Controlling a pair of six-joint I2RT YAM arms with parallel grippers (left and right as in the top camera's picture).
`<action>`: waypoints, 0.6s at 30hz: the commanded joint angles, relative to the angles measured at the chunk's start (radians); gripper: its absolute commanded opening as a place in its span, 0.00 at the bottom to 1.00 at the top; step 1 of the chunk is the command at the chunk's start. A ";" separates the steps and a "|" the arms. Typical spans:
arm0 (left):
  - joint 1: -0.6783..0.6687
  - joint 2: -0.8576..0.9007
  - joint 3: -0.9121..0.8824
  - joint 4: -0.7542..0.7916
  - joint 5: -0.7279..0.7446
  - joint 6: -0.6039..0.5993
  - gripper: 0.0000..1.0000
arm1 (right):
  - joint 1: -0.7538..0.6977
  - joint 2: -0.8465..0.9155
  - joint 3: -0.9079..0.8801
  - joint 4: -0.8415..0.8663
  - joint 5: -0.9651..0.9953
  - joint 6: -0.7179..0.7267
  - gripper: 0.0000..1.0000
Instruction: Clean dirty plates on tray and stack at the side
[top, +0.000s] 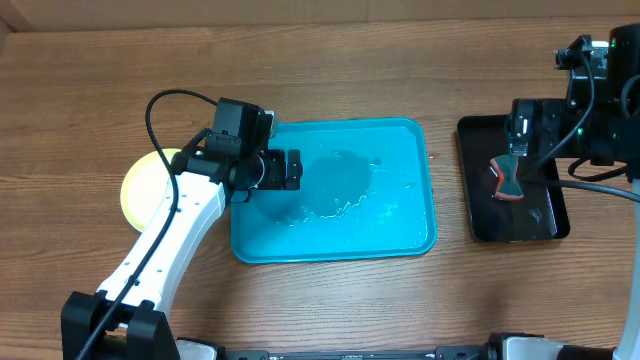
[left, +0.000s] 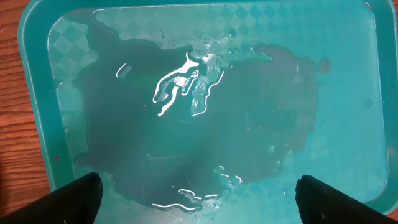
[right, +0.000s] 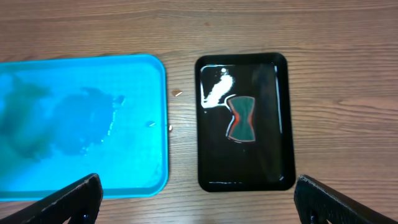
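The turquoise tray (top: 400, 215) lies mid-table, wet, with a puddle and no plates on it; it also shows in the left wrist view (left: 348, 93) and the right wrist view (right: 93, 155). A pale yellow-green plate (top: 145, 185) lies on the table left of the tray, partly hidden by my left arm. I cannot tell if other plates lie under it; the blue plate is not in view. My left gripper (top: 292, 170) (left: 199, 205) is open and empty over the tray's left part. My right gripper (top: 520, 135) (right: 199, 199) is open and empty, high over the black tray.
A narrow black tray (top: 540, 225) (right: 273, 124) stands right of the turquoise tray, wet, with a green and orange sponge (top: 507, 180) (right: 241, 118) lying in it. Small crumbs (right: 177, 93) lie on the wooden table between the two trays.
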 joint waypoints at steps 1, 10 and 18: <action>0.002 0.005 0.014 0.001 -0.010 0.016 1.00 | 0.002 0.000 0.015 -0.010 0.021 0.005 1.00; 0.002 0.005 0.014 0.001 -0.010 0.016 1.00 | 0.009 -0.041 -0.084 0.366 -0.089 0.000 1.00; 0.002 0.005 0.014 0.001 -0.010 0.016 1.00 | 0.061 -0.335 -0.629 0.994 -0.159 0.001 1.00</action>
